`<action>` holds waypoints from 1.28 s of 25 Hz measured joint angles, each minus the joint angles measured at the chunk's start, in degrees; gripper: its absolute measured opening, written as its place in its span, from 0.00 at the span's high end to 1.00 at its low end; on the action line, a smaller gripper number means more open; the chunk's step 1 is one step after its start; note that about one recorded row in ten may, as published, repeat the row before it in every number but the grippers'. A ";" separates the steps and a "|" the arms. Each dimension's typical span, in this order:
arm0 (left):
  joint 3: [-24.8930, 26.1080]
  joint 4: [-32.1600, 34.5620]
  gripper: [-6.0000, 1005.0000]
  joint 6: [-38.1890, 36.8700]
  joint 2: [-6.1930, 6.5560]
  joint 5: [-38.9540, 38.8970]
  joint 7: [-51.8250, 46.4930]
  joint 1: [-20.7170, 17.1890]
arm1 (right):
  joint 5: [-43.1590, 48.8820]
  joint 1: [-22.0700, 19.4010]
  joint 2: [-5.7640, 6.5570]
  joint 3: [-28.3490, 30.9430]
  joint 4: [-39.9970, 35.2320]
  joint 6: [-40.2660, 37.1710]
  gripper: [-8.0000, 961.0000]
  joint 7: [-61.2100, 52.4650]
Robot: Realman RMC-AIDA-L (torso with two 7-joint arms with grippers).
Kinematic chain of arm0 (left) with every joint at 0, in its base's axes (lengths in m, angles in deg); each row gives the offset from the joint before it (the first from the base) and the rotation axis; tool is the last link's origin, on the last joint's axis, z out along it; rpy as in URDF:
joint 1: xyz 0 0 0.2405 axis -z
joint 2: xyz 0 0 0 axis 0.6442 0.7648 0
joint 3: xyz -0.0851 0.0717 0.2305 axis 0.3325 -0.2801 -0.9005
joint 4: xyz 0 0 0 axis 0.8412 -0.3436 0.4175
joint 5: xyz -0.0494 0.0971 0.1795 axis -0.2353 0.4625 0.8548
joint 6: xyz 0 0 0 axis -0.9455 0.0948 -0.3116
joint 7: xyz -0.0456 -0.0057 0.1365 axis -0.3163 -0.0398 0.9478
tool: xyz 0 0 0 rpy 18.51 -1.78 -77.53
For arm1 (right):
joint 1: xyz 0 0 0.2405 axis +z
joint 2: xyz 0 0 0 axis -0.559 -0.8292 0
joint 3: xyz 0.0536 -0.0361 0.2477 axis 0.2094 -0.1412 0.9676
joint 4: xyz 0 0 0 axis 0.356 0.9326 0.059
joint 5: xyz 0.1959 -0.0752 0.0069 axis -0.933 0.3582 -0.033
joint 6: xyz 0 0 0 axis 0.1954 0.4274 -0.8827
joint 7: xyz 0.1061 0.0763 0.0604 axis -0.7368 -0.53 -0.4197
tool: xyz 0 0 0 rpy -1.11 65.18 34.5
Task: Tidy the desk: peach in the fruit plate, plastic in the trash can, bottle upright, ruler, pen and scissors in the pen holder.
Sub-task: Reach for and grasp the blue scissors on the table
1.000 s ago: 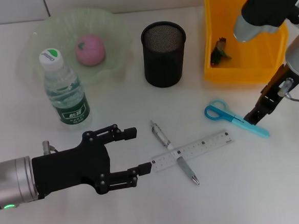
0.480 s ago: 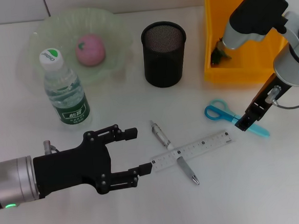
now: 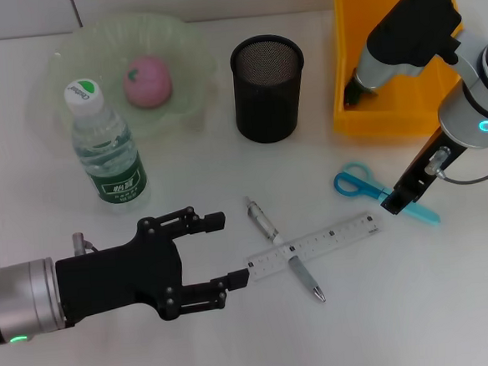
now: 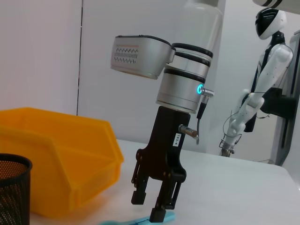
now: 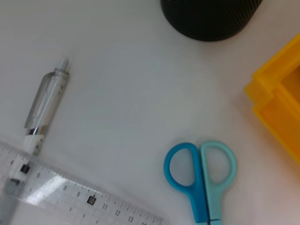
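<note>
White worktop, right side: my right pincer [image 3: 394, 203] stands over the scissors' [image 3: 370, 188] blades, fingers apart, handles toward the pen holder [image 3: 268, 87]. My left pincer [image 3: 221, 250], open, sits near the front edge, its lower fingertip clear of the ruler [image 3: 315, 245].

1. The pink peach [image 3: 146, 81] sits in the pale green fruit plate [image 3: 186, 46].
2. The clear bottle [image 3: 105, 153] stands upright beside the plate.
3. The black mesh pen holder [image 3: 268, 88] stands upright.
4. The clear ruler [image 3: 314, 245] lies across the silver pen [image 3: 284, 249].
5. The blue scissors [image 3: 384, 192] lie closed, near the yellow trash can [image 3: 406, 105].
</note>
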 joint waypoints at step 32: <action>-0.42 -0.79 0.22 -0.23 -0.04 -0.01 0.06 0.34 | -1.36 0.53 0.00 -1.64 3.25 1.97 0.61 -0.05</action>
